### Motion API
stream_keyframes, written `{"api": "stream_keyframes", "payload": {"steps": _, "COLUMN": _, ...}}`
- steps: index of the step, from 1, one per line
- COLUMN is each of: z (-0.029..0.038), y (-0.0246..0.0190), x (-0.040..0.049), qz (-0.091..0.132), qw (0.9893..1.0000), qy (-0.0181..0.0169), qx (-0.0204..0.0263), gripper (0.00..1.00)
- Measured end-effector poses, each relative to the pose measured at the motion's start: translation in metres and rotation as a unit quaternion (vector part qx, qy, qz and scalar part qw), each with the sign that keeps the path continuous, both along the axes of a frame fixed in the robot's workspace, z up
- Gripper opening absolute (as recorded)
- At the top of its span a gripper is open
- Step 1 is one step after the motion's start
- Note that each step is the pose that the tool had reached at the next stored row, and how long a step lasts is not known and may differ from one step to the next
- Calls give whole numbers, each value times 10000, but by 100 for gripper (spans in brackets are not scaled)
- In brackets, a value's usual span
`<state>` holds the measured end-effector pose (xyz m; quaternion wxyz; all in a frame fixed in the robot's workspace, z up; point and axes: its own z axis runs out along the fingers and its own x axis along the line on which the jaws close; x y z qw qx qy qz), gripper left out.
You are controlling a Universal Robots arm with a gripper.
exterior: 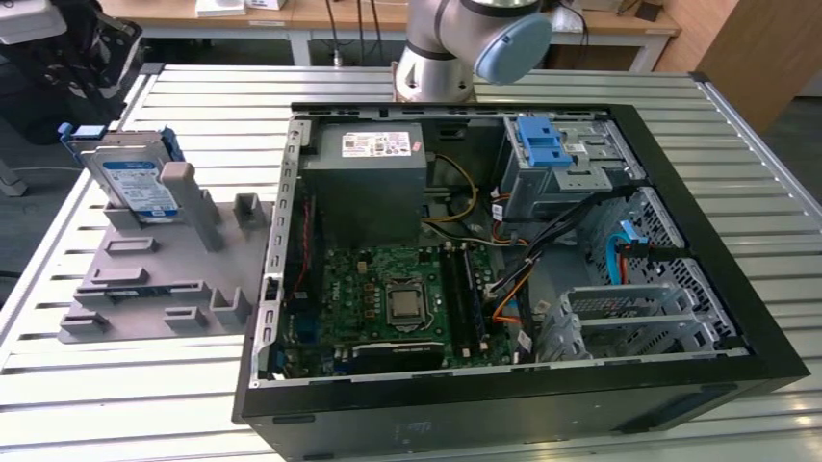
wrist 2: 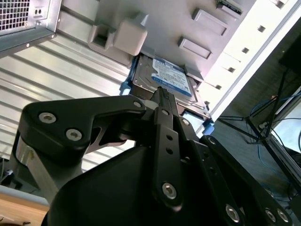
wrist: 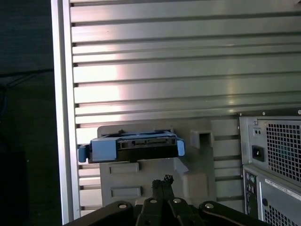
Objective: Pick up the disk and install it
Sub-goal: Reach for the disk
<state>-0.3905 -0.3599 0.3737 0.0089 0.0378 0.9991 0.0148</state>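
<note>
The disk (exterior: 135, 183) is a silver-grey drive with a white-and-blue label in a blue carrier. It stands on edge in a grey moulded holder (exterior: 154, 279) at the exterior view's left, beside the open computer case (exterior: 719, 279). Both wrist views show the disk, label side (wrist 2: 164, 75) and edge-on (wrist: 134, 143). My gripper (wrist: 163, 181) hangs well above the holder with its black fingers (wrist 2: 162, 96) together and nothing between them. It is clear of the disk.
Inside the case are a grey power-supply box (exterior: 372, 168), a green motherboard (exterior: 398, 294), loose cables, and a metal drive cage with a blue latch (exterior: 546, 144). The arm's base (exterior: 449, 48) stands behind the case. The slatted metal table (exterior: 129, 404) ends just beyond the holder.
</note>
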Motion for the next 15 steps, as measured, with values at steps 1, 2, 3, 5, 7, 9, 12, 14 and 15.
{"api": "stream_keyframes", "payload": {"steps": 1, "z": -4, "y": 10, "x": -33, "qz": 0, "qw": 10000, "qy": 0, "qx": 0, "gripper": 11}}
{"api": "stream_keyframes", "payload": {"steps": 2, "z": -8, "y": 22, "x": -69, "qz": -1, "qw": 10000, "qy": 1, "qx": 0, "gripper": 11}}
{"api": "stream_keyframes", "payload": {"steps": 3, "z": -13, "y": 32, "x": -104, "qz": -1, "qw": 10000, "qy": 0, "qx": 0, "gripper": 11}}
{"api": "stream_keyframes", "payload": {"steps": 5, "z": -25, "y": 51, "x": -180, "qz": 0, "qw": 10000, "qy": 0, "qx": 0, "gripper": 11}}
{"api": "stream_keyframes", "payload": {"steps": 7, "z": -36, "y": 79, "x": -247, "qz": 0, "qw": 10000, "qy": 0, "qx": 0, "gripper": 11}}
{"api": "stream_keyframes", "payload": {"steps": 9, "z": -47, "y": 114, "x": -308, "qz": -1, "qw": 10000, "qy": 0, "qx": 0, "gripper": 11}}
{"api": "stream_keyframes", "payload": {"steps": 12, "z": -59, "y": 163, "x": -401, "qz": 0, "qw": 10000, "qy": 2, "qx": 0, "gripper": 11}}
{"api": "stream_keyframes", "payload": {"steps": 14, "z": -65, "y": 177, "x": -446, "qz": -1, "qw": 10000, "qy": 5, "qx": 0, "gripper": 11}}
{"api": "stream_keyframes", "payload": {"steps": 15, "z": -66, "y": 182, "x": -459, "qz": -1, "qw": 10000, "qy": 9, "qx": 0, "gripper": 11}}
